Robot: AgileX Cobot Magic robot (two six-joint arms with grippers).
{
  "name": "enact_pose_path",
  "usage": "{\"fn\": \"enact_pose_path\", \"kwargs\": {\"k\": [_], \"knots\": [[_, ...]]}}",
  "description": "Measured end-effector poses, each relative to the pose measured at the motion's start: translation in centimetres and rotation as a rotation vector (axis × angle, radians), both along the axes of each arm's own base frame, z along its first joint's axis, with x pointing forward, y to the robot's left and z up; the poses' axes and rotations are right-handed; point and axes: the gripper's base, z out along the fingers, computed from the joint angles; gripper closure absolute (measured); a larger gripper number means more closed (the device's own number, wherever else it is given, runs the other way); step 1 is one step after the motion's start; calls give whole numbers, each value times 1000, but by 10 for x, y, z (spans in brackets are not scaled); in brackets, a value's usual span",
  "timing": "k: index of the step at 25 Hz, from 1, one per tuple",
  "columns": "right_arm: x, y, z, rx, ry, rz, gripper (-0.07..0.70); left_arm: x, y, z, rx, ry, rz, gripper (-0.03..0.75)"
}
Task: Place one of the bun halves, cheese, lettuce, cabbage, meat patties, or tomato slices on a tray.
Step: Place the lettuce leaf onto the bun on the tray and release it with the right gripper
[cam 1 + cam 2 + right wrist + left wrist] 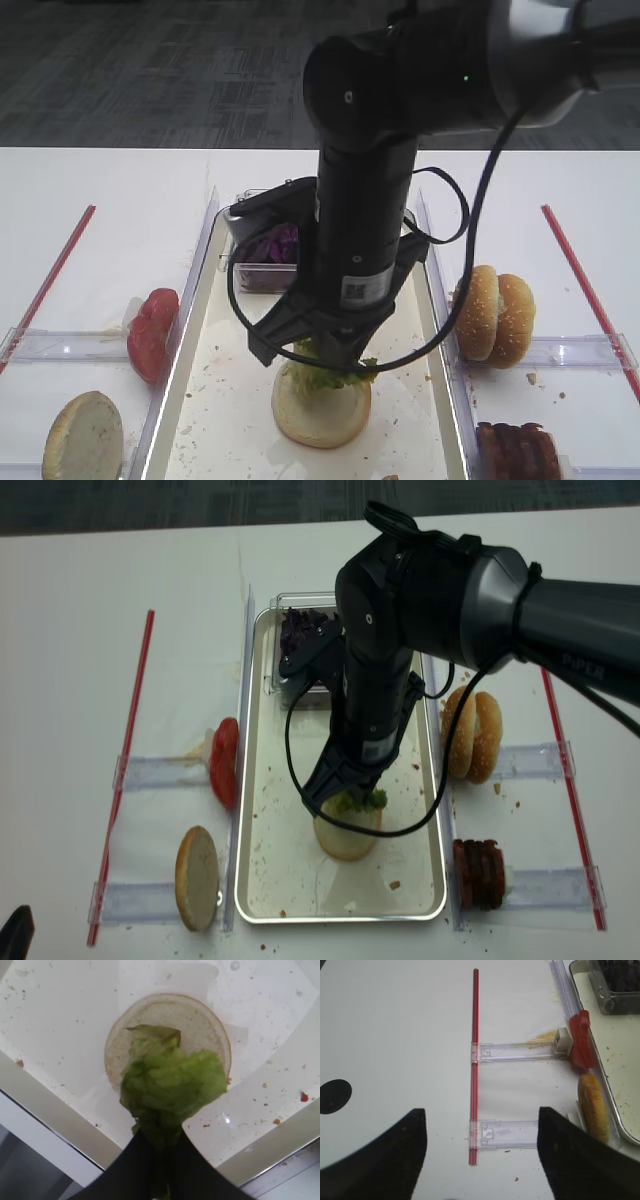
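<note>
Clamped shut on a clump of lettuce [172, 1085], the right gripper [159, 1160] filled the bottom centre of the right wrist view, its two dark fingers [125, 1170] pinching the leaf's lower end. Directly beneath the leaf lay a bun half [167, 1042], pale cut face up, on the crumb-speckled tray [60, 1020]; whether the lettuce touched the bread could not be told. In the realsense view the same arm reached down over the middle of the tray [262, 880], with the lettuce [362, 802] at the upper edge of the bun half [347, 838].

At the lower left of that view another bun half [197, 877] stood on edge just outside the tray rim, and above it sat the tomato slices [225, 762]. At the lower right stood the meat patties [478, 872], with a pair of sesame bun halves [473, 735] above them. Farther up the frame, at the tray's far end, a clear tub [275, 675] held purple cabbage [296, 630].

The left gripper [481, 1155] showed in its own wrist view as two dark fingers [385, 1155] spread wide apart at the bottom of the frame, empty, over the white table [395, 1035] and a red strip [474, 1060].
</note>
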Motion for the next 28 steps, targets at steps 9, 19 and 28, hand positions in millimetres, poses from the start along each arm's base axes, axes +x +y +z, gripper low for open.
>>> {"fn": "enact_pose_path", "kwargs": {"k": [9, 19, 28], "knots": [[0, 2, -12, -11, 31, -1, 535, 0, 0, 0, 0, 0, 0, 246], [0, 2, -12, -4, 34, 11, 23, 0, 0, 0, 0, -2, 0, 246], [0, 2, -8, 9, 13, 14, -58, 0, 0, 0, 0, -2, 0, 246]]}}
